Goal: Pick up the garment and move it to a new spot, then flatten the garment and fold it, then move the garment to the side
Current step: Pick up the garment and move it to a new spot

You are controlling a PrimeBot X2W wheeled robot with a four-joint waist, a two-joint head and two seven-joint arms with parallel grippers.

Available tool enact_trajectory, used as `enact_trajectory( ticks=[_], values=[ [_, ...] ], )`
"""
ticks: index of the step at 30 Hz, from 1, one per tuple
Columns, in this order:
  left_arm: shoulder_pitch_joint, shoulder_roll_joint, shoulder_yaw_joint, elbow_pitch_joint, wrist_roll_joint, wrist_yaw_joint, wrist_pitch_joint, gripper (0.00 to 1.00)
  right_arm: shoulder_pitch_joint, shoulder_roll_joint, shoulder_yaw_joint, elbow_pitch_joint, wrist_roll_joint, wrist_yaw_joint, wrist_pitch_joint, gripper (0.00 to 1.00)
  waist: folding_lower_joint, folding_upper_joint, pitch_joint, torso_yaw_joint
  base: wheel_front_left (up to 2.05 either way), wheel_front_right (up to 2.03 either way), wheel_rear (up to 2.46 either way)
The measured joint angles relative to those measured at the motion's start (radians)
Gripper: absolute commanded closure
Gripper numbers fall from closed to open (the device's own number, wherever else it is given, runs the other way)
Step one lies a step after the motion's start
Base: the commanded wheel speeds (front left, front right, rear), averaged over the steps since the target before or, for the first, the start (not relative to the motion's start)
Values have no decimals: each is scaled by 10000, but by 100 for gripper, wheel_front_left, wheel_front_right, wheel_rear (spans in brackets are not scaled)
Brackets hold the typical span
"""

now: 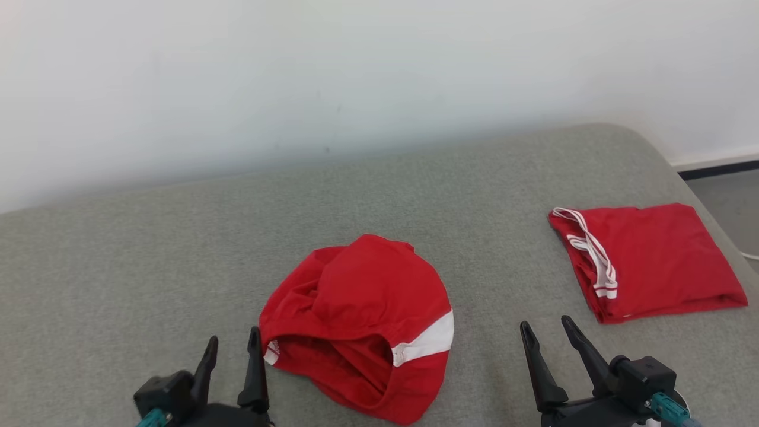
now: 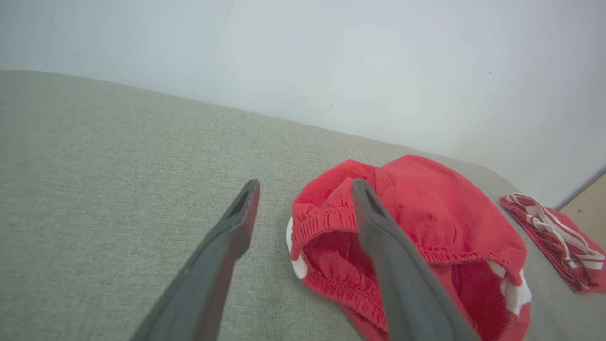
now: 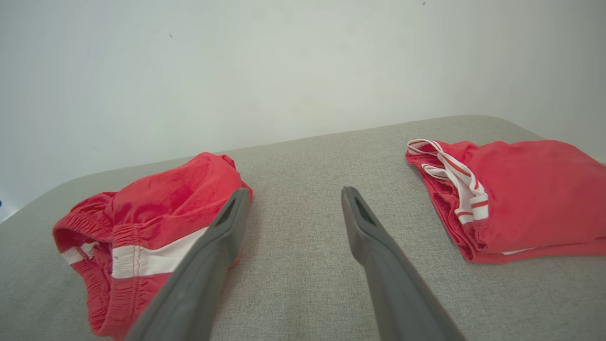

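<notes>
A pale wall [image 1: 296,71] is seen behind a broad grey padded surface [image 1: 148,267], on which everything else is laid. A strip of floor [image 1: 732,204] is glimpsed past the surface's rounded right corner. A crumpled garment [image 1: 362,314], red with an elastic waistband, is found in a rounded heap near the front middle of the surface, its opening turned toward the robot. A folded garment [image 1: 658,255], also red, is laid flat well apart from it at the right, close to the rounded corner. The left gripper [image 1: 233,335] is held low just beside the crumpled garment's left edge, its jaws spread wide and nothing grasped. In the left wrist view one finger is seen across the waistband, though contact cannot be judged. The right gripper [image 1: 545,322] is likewise released and empty, and is pointed at the bare stretch between the two garments. A white stripe [image 1: 430,341] is shown on the crumpled garment's right side, and white-and-red trim [image 1: 593,252] is seen along the folded garment's left edge.
</notes>
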Motion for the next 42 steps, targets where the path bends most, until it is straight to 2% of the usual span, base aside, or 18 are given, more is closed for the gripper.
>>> enact_trajectory(
  ticks=[3, 7, 15, 24, 42],
  values=[
    [425, 182, 125, -378, 15, 31, -403, 0, 90, 25, -113, -146, -38, 0, 33, 0, -1, 0, -234, 291, 0, 0, 0],
    [745, 512, 58, -832, 522, -249, -840, 0, 277, 77, -339, -213, -100, 0, -8, 0, -1, 0, -415, 487, 0, 0, 0],
    [1098, 769, 435, -1258, 1542, -414, -999, 0, 734, 59, -1087, -224, -186, 0, -105, 0, -1, 0, -590, 841, 0, 0, 0],
    [2016, 706, 1089, -1475, 2378, -798, -1001, 0, 1052, 61, -1544, -249, -313, 0, -102, 0, -1, 0, -756, 1162, 0, 0, 0],
    [2404, 265, 1914, -1007, 2757, -1388, -1001, 0, 1502, 142, -1733, -351, -382, 0, -10, 0, 0, 1, -871, 1417, 0, 0, 0]
  ],
)
